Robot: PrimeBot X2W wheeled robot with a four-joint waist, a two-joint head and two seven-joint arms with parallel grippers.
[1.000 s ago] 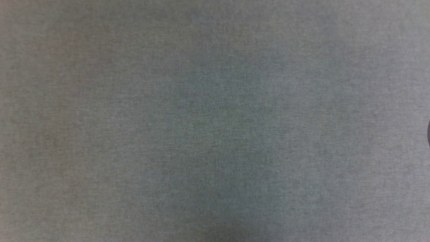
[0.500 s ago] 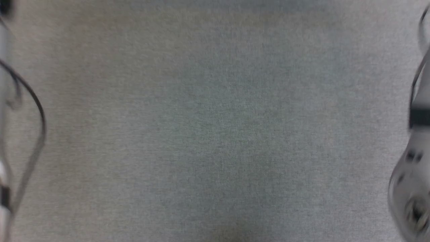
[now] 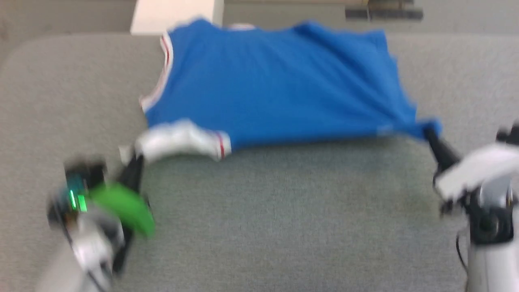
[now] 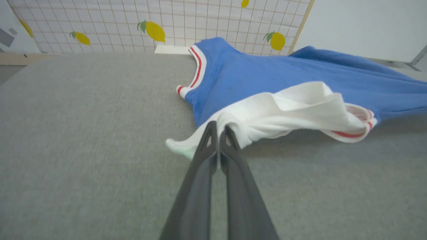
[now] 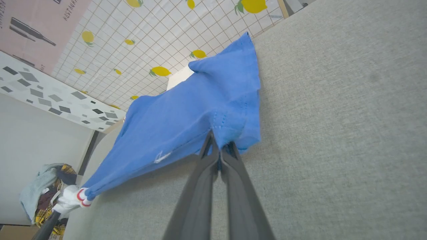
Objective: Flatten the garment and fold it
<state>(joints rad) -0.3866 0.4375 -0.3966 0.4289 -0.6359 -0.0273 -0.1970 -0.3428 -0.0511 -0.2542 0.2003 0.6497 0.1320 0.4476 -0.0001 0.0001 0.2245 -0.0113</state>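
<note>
Evidently both tools are clamped on cloth. The left tool has its two dark fingers pressed together on the edge of the white sleeve, with only a small tip of fabric poking out beside them. The right tool pinches a blue hem corner in the same tight way. Between them the garment is stretched across the grey counter. Its near edge is lifted and taut, and its far part lies at the counter's back edge.

Several things could go wrong from here. The left grip looks shallow, so a firmer pull may draw the sleeve out of the fingers and let that side drop in a heap. One tool holds a sleeve and the other a hem corner, so an uneven pull would likely skew the body and leave diagonal creases instead of a flat sheet. The far part sits close to the back edge, so a push that way could send it over. The head view is blurred, which makes the lie of the far edge hard to judge.

For writing, a pink poster shows a bottle outline and cropped letters that I cannot read for sure. A small white mark near the hem is too small to read.
</note>
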